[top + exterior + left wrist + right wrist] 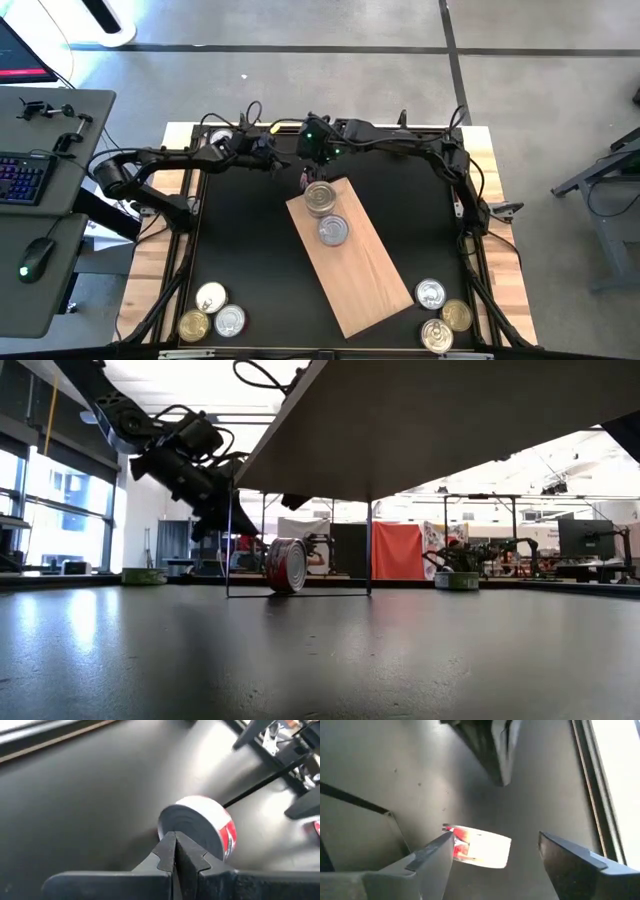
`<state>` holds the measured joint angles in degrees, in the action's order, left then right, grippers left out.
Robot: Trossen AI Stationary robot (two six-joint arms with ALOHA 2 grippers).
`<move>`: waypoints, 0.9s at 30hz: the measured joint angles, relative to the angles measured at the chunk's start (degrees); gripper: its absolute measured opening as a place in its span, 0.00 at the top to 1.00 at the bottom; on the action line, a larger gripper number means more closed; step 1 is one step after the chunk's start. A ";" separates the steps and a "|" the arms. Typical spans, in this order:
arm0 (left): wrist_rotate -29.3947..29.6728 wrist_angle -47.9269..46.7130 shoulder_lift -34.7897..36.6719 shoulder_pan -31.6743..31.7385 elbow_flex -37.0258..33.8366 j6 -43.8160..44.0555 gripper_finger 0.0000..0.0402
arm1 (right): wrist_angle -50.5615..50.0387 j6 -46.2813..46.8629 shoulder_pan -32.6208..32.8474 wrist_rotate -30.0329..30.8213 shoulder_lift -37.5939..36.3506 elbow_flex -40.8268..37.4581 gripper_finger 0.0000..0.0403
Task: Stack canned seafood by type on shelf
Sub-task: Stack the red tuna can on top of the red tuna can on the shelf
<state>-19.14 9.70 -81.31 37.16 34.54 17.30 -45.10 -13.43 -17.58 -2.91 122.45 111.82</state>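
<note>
**Stacking barely started: two spots filled, nine tins loose**

We see the right gripper (492, 852) spread wide over a red-labelled round tin on its edge (202, 827), off the far end of the light-brown grained wooden board (365, 275). Left gripper (175, 851) pressed together, empty. On the board: stacked silver tins (320, 197), one single (333, 231). Eight smooth flat tins wait on matte black table (250, 240).
</note>
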 joint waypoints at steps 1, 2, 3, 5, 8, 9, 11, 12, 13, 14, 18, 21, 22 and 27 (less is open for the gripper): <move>0.16 -0.38 -0.01 -0.50 0.00 0.03 1.00 | 0.24 1.35 0.00 0.18 0.12 0.01 0.32; 0.46 -0.71 -0.01 -1.03 0.00 0.02 1.00 | 0.58 2.52 0.00 0.61 0.15 0.01 0.33; 0.79 -0.98 -0.01 -1.56 0.00 0.02 1.00 | 1.25 3.48 0.04 1.82 0.15 0.01 0.33; 1.40 -1.21 -0.01 -2.57 0.00 0.04 1.00 | 3.55 6.31 -0.36 3.92 0.22 0.01 0.34; 1.87 -1.26 -0.01 -4.02 0.00 0.11 1.00 | 5.66 14.43 -1.80 6.13 0.42 -0.14 0.36; 1.89 -1.26 -0.01 -4.40 0.00 0.32 1.00 | 5.99 18.16 -2.39 6.17 0.42 -0.14 0.37; 1.89 -1.26 -0.01 -4.96 0.00 0.48 1.00 | 5.39 25.93 -3.63 5.93 0.35 -0.14 0.40; 1.91 -1.26 -0.01 -5.18 0.00 0.15 1.00 | 4.37 29.17 -4.26 5.71 0.35 -0.14 0.42; 1.91 -1.28 -0.01 -5.38 0.00 -0.28 1.00 | 3.13 32.17 -4.87 5.31 0.35 -0.14 0.45; 1.89 -1.30 -0.01 -5.43 0.00 -0.87 1.00 | 1.96 34.58 -5.49 4.52 0.35 -0.14 0.48; 1.99 -2.03 -0.01 -5.40 0.00 -2.87 1.00 | -0.69 37.39 -7.26 2.45 0.35 -0.14 0.66; 4.42 -2.88 -0.03 -5.39 -0.03 -5.38 1.00 | -2.15 37.56 -7.35 2.20 0.31 -0.14 0.84; 5.09 -2.35 -0.05 -5.34 -0.30 -6.06 1.00 | -2.57 37.92 -7.23 1.82 0.23 -0.14 0.91; 3.78 6.30 -2.28 -4.07 -2.75 -4.07 1.00 | -5.33 41.93 -6.75 -0.50 0.49 -0.14 0.97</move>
<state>-15.37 16.00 -83.59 33.09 31.80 13.23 -50.44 28.50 -24.33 -3.41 122.94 111.68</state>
